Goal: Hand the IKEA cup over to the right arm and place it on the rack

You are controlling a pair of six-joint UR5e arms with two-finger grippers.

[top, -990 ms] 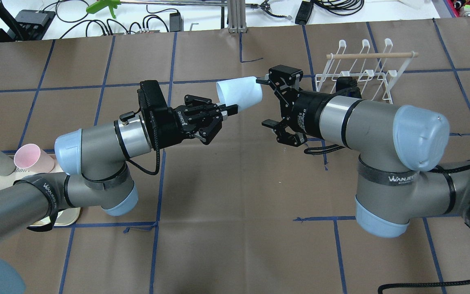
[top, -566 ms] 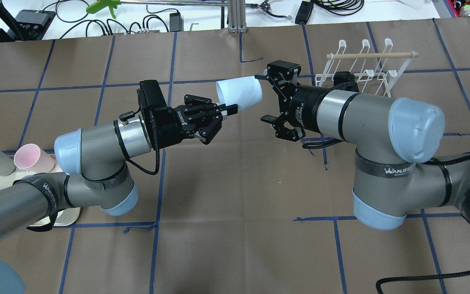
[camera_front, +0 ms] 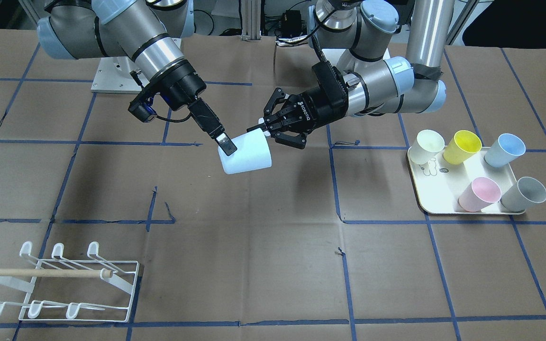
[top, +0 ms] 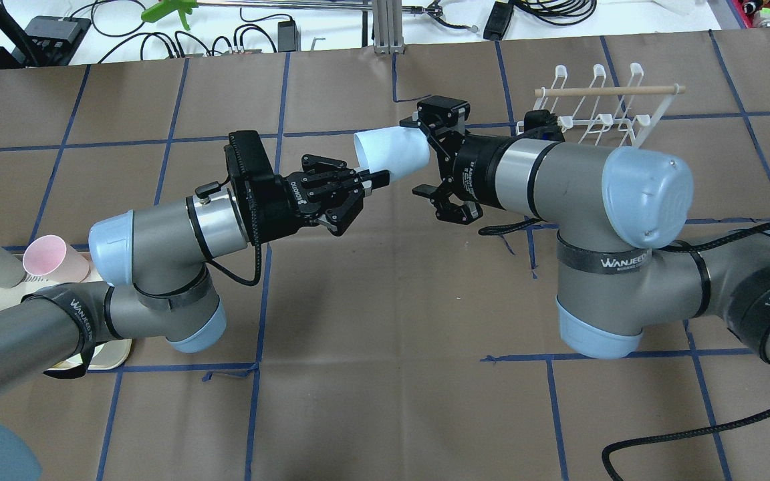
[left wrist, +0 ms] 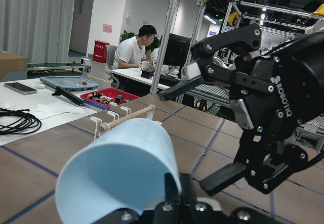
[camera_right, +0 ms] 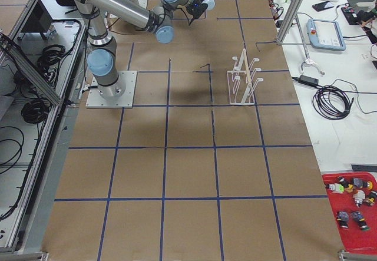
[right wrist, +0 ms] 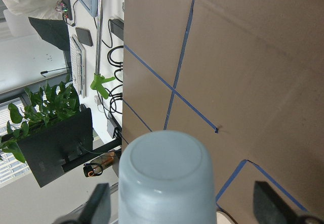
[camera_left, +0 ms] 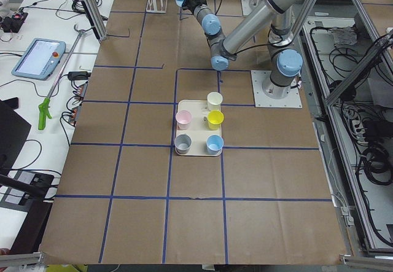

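Brown paper gridded with blue tape covers the worktop (camera_front: 273, 265). Above it, clear of the surface, the pale blue cup (top: 392, 152) lies on its side in mid-air between the two arms. The left hand (top: 377, 179) is clamped narrow on the cup's wall at the rim, with the mouth turned toward that hand. Its wrist view shows the open mouth, and the pinching fingertips show at the bottom edge.

The right hand (top: 413, 158) stands wide, one finger to each side of the cup's closed base. In the right wrist view the base fills the lower middle, with a pad at either edge. Whether either pad touches the cup cannot be told: from the front, one finger (camera_front: 225, 144) overlaps the cup and the other is hidden behind it.

The right arm (top: 559, 174) covers the near corner of the rack (top: 599, 110), which stands well apart from the cup. On the left arm's side a tray (camera_front: 436, 199) carries five other cups (camera_front: 462, 146); overhead, the left arm hides most of it. In both side views the hands are too small to make out.
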